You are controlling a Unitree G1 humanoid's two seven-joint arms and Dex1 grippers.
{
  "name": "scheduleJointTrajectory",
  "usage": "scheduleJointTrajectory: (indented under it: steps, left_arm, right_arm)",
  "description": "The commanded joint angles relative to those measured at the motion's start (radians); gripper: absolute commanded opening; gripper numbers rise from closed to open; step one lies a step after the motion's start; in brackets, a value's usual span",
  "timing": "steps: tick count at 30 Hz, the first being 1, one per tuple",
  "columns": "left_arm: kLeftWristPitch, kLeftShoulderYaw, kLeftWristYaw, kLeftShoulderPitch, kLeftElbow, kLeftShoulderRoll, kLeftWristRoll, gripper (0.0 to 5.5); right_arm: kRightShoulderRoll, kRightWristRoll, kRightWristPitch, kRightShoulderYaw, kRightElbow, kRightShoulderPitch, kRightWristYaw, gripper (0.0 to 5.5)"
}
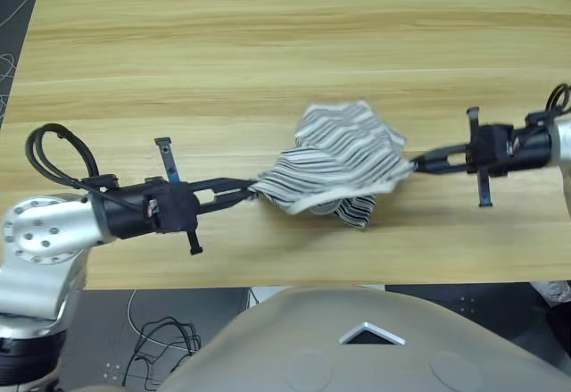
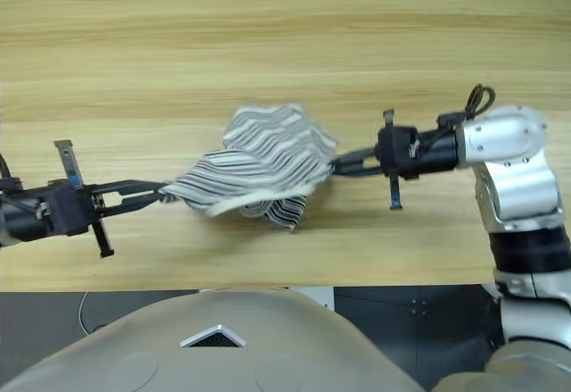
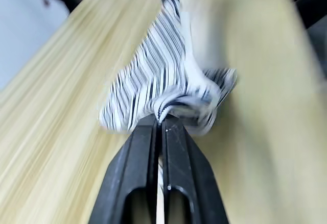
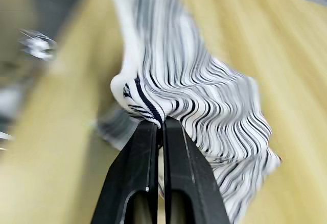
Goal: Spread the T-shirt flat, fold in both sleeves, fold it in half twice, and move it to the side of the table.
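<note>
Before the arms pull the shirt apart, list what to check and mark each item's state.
1. Grip of left tool on shirt: ok, shut on one edge.
2. Grip of right tool: ok, shut on the opposite edge.
3. Cloth spread flat: not ok, bunched between the tools.
4. Cloth fully over the table, back from its near edge: ok.
5. Which parts are pinched, sleeve or hem: cannot tell.

The left arm [image 1: 45, 231], dotted with small screws, and the right arm [image 2: 504, 142] have rounded silver shells, looped black cables [image 1: 55, 149], and a slim black left tool [image 1: 252, 189] and right tool [image 1: 416, 165].
</note>
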Motion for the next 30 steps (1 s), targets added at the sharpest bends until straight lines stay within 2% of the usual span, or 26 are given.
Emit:
scheduleJointTrajectory:
  steps: [1,3,5,7,10,12,16,19,22,26,30]
  left_arm:
    - [0.076,0.135,-0.147,0.075,-0.085,0.062,-0.173,0.11]
    - [0.092,0.134,-0.167,0.076,-0.102,0.063,-0.177,0.11]
    - [0.113,0.057,-0.125,-0.013,-0.062,0.059,-0.111,0.11]
    - [0.095,-0.055,-0.041,-0.165,0.054,0.043,0.085,0.11]
    - [-0.009,-0.230,0.099,-0.555,0.375,-0.008,0.448,0.11]
    - [-0.108,-0.326,0.196,-0.863,0.665,-0.062,0.645,0.11]
    - [-0.275,-0.507,0.447,-1.476,1.342,-0.155,0.977,0.11]
    - [-0.256,-0.575,0.636,-1.782,1.666,-0.220,1.083,0.11]
    - [-0.175,-0.564,0.855,-2.059,1.857,-0.291,1.093,0.11]
    - [-0.194,-0.557,1.000,-2.187,1.940,-0.311,1.090,0.11]
    - [-0.318,-0.610,0.951,-2.066,1.992,-0.316,1.124,0.11]
  right_arm:
    - [-0.067,0.135,0.087,-0.057,-0.188,0.127,0.036,0.10]
    - [-0.045,0.138,0.115,-0.035,-0.229,0.123,0.002,0.10]
    - [0.036,0.075,0.152,0.020,-0.201,0.030,-0.103,0.10]
    - [0.122,-0.034,0.153,0.069,-0.118,-0.089,-0.219,0.10]
    - [0.266,-0.202,0.112,0.084,0.150,-0.356,-0.427,0.10]
    - [0.369,-0.334,0.034,0.085,0.466,-0.603,-0.613,0.10]
    - [0.407,-0.592,-0.182,0.148,1.128,-1.106,-0.940,0.10]
    - [0.434,-0.676,-0.194,0.176,1.382,-1.361,-1.151,0.10]
    - [0.460,-0.730,-0.192,0.183,1.500,-1.595,-1.375,0.10]
    - [0.474,-0.753,-0.254,0.177,1.548,-1.710,-1.453,0.10]
    - [0.524,-0.733,-0.341,0.153,1.577,-1.601,-1.320,0.10]
